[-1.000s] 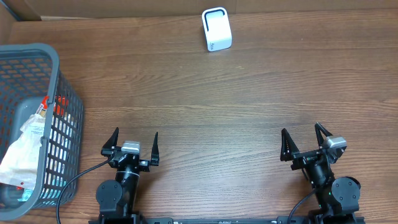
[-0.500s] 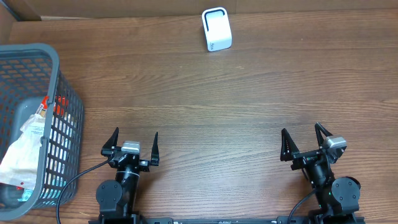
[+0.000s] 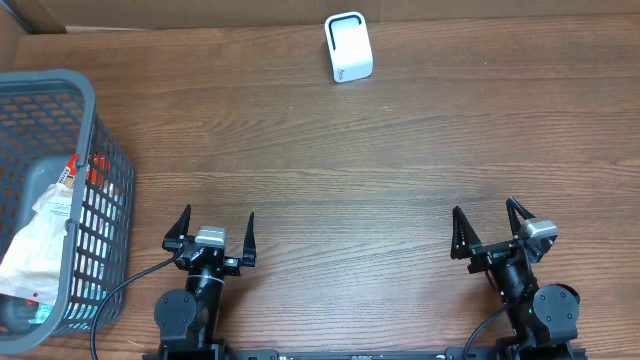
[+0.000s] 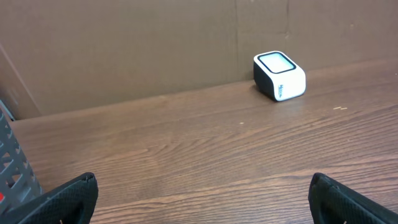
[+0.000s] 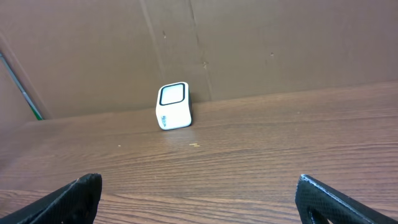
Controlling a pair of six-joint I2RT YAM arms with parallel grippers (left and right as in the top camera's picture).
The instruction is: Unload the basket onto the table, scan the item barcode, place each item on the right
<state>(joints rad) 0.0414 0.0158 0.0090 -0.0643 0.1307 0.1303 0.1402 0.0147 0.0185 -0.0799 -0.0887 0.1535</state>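
Observation:
A white scanner box with a dark window (image 3: pixel 349 47) stands at the far edge of the wooden table; it also shows in the left wrist view (image 4: pixel 280 76) and the right wrist view (image 5: pixel 173 106). Packaged items (image 3: pixel 40 235), a white bag and something red, lie in the grey basket (image 3: pixel 105 180) at the left; no barcode is readable. My left gripper (image 3: pixel 213 226) sits near the front edge, open and empty, its fingertips (image 4: pixel 68 196) wide apart. My right gripper (image 3: pixel 487 226) is at the front right, open too, with nothing between its fingertips (image 5: pixel 339 199).
A brown cardboard wall (image 4: pixel 155 43) runs behind the table's far edge. The basket takes up the left side, close beside my left arm. A black cable (image 3: pixel 125 290) loops from the left arm's base toward the basket.

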